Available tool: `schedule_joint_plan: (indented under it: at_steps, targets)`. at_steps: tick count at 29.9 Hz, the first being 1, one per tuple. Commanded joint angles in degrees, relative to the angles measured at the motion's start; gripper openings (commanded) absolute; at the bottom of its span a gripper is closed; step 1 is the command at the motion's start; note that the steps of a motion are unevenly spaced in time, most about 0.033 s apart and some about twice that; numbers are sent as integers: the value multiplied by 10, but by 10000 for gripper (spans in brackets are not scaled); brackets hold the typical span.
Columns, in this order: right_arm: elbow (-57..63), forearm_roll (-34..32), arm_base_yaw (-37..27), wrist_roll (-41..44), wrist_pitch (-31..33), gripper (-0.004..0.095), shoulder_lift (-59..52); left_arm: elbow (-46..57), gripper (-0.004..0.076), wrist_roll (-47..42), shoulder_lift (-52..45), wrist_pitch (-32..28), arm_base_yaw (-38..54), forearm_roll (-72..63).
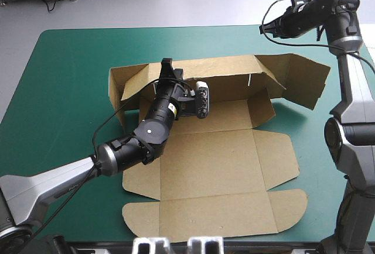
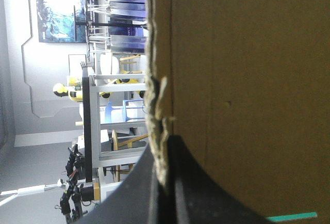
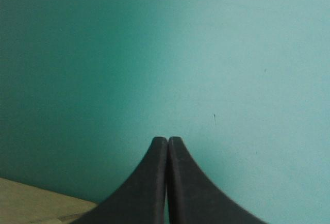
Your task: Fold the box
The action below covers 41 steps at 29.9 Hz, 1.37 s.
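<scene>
Here the left gripper (image 1: 166, 65) is clamped on the raised far wall of the brown box (image 1: 211, 166), the board's edge pinched between its black fingers (image 2: 135, 195). The near panels lie flat under its arm. The right gripper (image 3: 167, 140) hangs pressed together above the teal-green cover (image 3: 154, 53), with board just beside it.

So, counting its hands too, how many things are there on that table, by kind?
Box: 1
Hands: 2 (left hand, right hand)
Total: 3
</scene>
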Motion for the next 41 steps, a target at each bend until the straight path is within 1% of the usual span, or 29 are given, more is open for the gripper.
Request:
schedule_joint_plan:
  at_steps: [1, 4, 10, 13, 16, 23, 25, 26, 29, 33, 36, 37, 39, 41]
  targets:
    - [35, 48, -35, -23, 7, -25, -48, -15, -10, -19, -25, 22, -3, 37]
    - [94, 83, -59, -45, 7, -25, -63, -15, -10, -19, -25, 22, -3, 41]
    - [197, 101, -79, -124, 7, -25, -103, -15, -10, -19, -25, 20, -3, 50]
    - [240, 160, -83, -153, 7, -25, -121, -15, -10, -19, -25, 19, -3, 51]
    - [278, 197, -83, -171, 7, -25, -145, -15, -10, -19, -25, 17, -3, 51]
    - [413, 212, -82, -245, 4, -25, -243, -14, -10, -33, -25, 16, -3, 51]
    - [457, 228, -82, -262, -12, -25, -274, -13, -10, -34, -25, 5, -3, 47]
    - [483, 240, -82, -277, -30, -25, -289, -13, -10, -34, -25, -1, -3, 44]
    - [575, 305, -82, -339, -96, -25, -319, -13, -10, -34, -25, -18, -5, 38]
    - [673, 419, -82, -479, -145, -24, -330, -13, -10, -34, -25, -16, -17, 38]
    - [703, 475, -82, -568, -165, -24, -330, -13, -10, -32, -25, -11, -25, 38]
    - [704, 481, -82, -597, -168, -24, -330, -13, -10, -32, -25, -13, -26, 38]
    - [703, 479, -82, -627, -171, -21, -330, -13, -10, -32, -25, -14, -27, 38]
    - [703, 465, -82, -636, -181, 4, -334, -13, -10, -32, -25, -13, -27, 38]
